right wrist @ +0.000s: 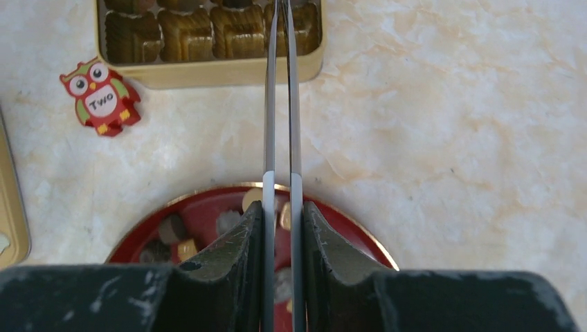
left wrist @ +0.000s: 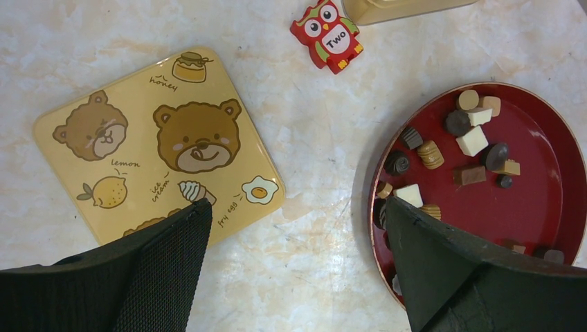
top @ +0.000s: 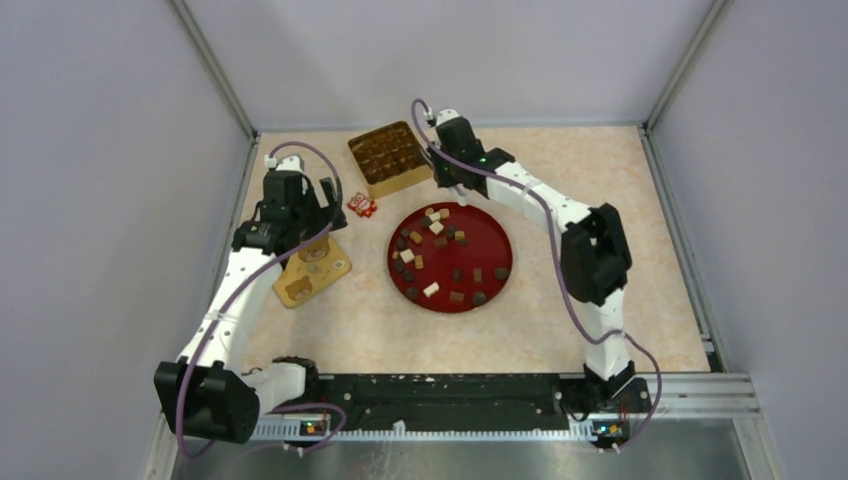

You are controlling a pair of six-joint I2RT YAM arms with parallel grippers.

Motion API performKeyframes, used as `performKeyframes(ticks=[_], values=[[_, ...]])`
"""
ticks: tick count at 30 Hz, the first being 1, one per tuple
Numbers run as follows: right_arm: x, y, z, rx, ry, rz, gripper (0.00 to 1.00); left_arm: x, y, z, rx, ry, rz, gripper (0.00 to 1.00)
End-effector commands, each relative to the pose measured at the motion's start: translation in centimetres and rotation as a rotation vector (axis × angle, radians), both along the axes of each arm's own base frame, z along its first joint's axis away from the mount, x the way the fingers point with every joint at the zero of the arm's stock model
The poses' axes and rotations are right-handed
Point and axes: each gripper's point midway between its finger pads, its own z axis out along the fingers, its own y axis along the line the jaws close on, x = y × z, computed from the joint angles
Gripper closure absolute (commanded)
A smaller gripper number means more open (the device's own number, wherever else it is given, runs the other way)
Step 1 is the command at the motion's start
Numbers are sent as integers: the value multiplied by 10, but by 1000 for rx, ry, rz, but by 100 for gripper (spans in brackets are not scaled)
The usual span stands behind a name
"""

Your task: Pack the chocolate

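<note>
The chocolate (left wrist: 472,140) lies scattered on the red plate (left wrist: 547,180), beside the tin (right wrist: 208,72). The right gripper (top: 455,178) hangs over the plate's far rim, clamped on tweezers (right wrist: 270,104) whose nearly closed blades reach over the tin. The left gripper (left wrist: 296,204) hovers spread wide between the bear lid (left wrist: 159,138) and the plate.

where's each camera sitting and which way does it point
Top external: high behind the arm bases, looking down on the table; both arms show, with left end effector and right end effector.
Left wrist: on the left arm, facing down at the bear lid and red plate; its open fingers show.
Right wrist: on the right arm, looking forward and down toward the tin; its fingers clamp tweezers.
Shared: both wrist views catch the owl and the plate's chocolate pieces.
</note>
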Motion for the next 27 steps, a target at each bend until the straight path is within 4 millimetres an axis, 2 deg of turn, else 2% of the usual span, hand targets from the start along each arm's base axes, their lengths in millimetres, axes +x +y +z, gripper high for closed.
performKeyframes(ticks=[1,4,8,9,13,19,22,27], values=[[-24,-25,103,115,-189,-13,84,2,0,8,2,-39,-5,1],[-56,-53,88,81,-157,-30,85,4,-1,8,0,-38,-10,1],[-106,-89,56,40,-65,-42,84,9,-3,8,-8,-39,-16,1],[-122,-98,42,20,-24,-41,83,10,-4,6,-10,-35,-17,1],[-165,-124,26,4,56,-50,80,15,-5,6,-14,-34,-19,1],[-201,-127,12,47,141,-26,74,18,-8,4,-23,-29,-22,1],[-207,-124,1,34,168,-14,71,19,-8,4,-23,-31,-26,1],[-210,-114,-1,39,170,28,66,18,-6,6,-12,-37,-22,1]])
